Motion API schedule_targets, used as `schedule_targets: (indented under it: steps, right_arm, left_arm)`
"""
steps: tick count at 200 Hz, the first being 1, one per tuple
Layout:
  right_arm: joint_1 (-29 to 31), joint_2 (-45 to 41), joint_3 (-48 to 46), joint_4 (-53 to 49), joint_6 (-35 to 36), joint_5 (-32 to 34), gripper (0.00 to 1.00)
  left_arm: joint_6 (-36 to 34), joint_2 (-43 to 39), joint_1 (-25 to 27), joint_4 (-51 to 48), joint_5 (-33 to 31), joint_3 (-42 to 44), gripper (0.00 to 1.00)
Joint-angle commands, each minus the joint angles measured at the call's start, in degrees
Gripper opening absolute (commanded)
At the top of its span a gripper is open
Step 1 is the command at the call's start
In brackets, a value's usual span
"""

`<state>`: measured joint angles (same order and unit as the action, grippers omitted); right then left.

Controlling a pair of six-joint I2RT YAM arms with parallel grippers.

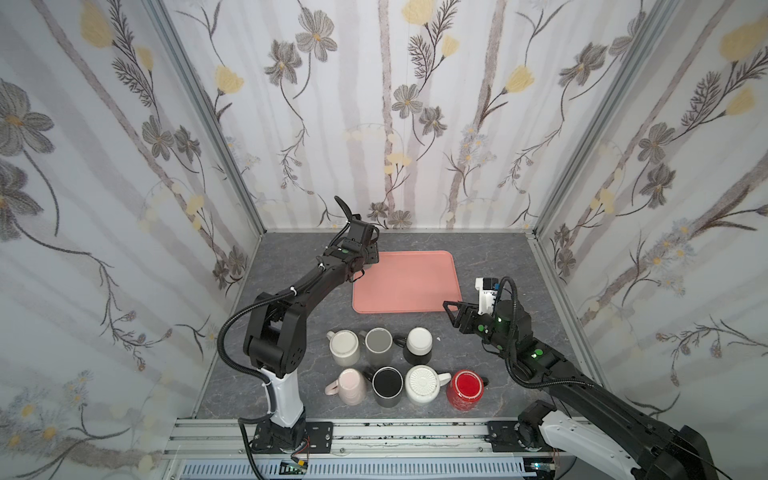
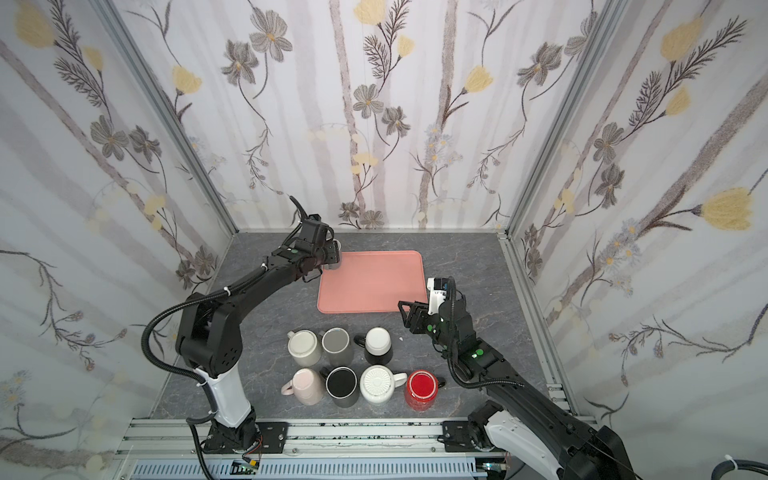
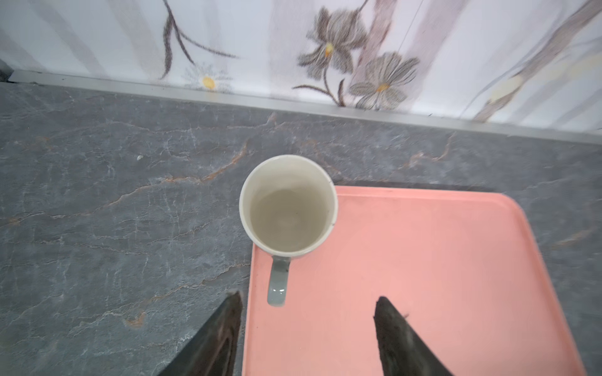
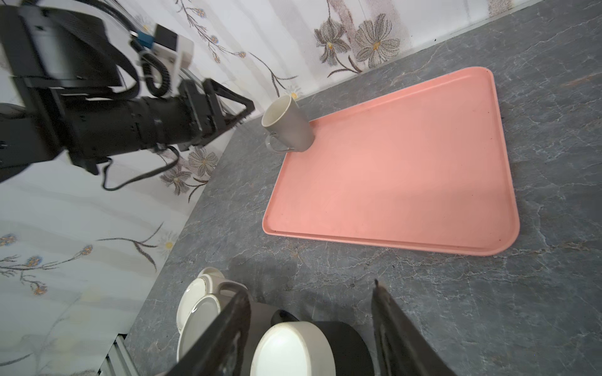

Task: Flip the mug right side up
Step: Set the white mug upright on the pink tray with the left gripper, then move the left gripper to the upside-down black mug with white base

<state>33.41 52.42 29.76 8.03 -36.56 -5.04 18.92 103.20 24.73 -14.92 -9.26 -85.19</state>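
Left jaws wide, right jaws wide, both empty | grey mug (image 3: 288, 205) upright, empty, at pink tray (image 3: 423, 260) corner | left arm (image 1: 316, 278) stretched to it

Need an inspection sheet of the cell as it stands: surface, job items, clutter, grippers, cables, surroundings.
Surface: grey stone-look tabletop, with a pink tray toward the back.
Job's things: grey mug upright, mouth up, on the tray's far left corner; seven more mugs in two rows at the front, apparently base up.
Clutter: nothing seen.
Grippers: left gripper open, empty, just short of the grey mug's handle; right gripper open, empty, above the black-and-white mug.
Cables: black conduit loops off both arms, clear of the mugs.
Surroundings: floral walls on three sides; aluminium rail in front.
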Motion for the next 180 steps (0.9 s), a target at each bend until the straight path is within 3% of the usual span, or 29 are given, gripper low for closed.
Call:
schedule_targets:
  steps: [1, 61, 81, 145, 174, 180]
  right_arm:
    - [0.15, 0.87, 0.82, -0.71, 2.18, -1.54, 0.6]
    - [0.32, 3.01, 1.66, -4.42, 4.89, -2.6, 0.59]
    - [0.85, 3.58, 1.79, -6.87, 6.59, -2.79, 0.59]
    - [10.29, 8.31, 4.9, -18.76, 12.22, 5.45, 0.63]
    - [14.64, 8.58, 6.43, -20.24, 13.18, 7.06, 0.7]
    - [15.99, 8.49, 6.62, -20.05, 13.18, 7.63, 0.78]
  left_arm:
    - [3.43, -5.28, 0.91, 5.09, 5.0, 2.87, 0.71]
    - [10.84, -28.21, 2.67, 16.47, 13.41, 22.3, 0.85]
    - [13.0, -37.2, 2.6, 19.69, 14.53, 29.68, 1.0]
    - [16.12, -54.52, 2.61, 20.9, 13.95, 44.6, 1.0]
    - [16.51, -56.69, 2.62, 21.36, 14.04, 47.75, 1.0]
    - [16.58, -56.79, 2.61, 21.44, 14.3, 48.11, 1.0]
